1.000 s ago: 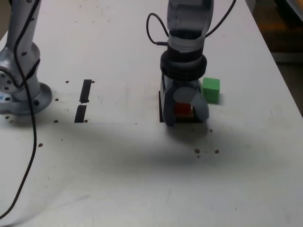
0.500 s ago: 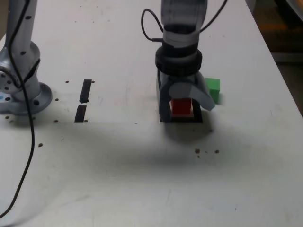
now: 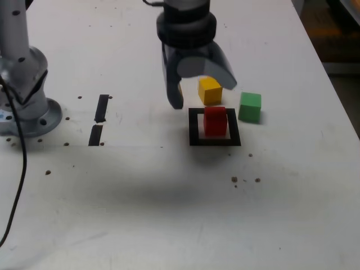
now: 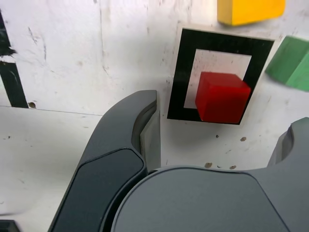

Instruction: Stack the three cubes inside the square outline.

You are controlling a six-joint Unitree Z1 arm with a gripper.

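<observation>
The hand (image 3: 201,93) is spread and empty; below it the red cube (image 3: 215,121) sits in the square outline (image 3: 194,126); reaching for the yellow cube (image 3: 210,90) beside the hand, a finger could knock the red one out.

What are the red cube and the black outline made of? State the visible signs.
Red cube: likely painted wood or hard plastic; flat matte faces, crisp edges, uniform colour, so the look leaves it open. Outline: looks like black tape stuck flat on the table, with straight strips and square corners.

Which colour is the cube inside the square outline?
Red cube; clearest in the wrist view.
</observation>
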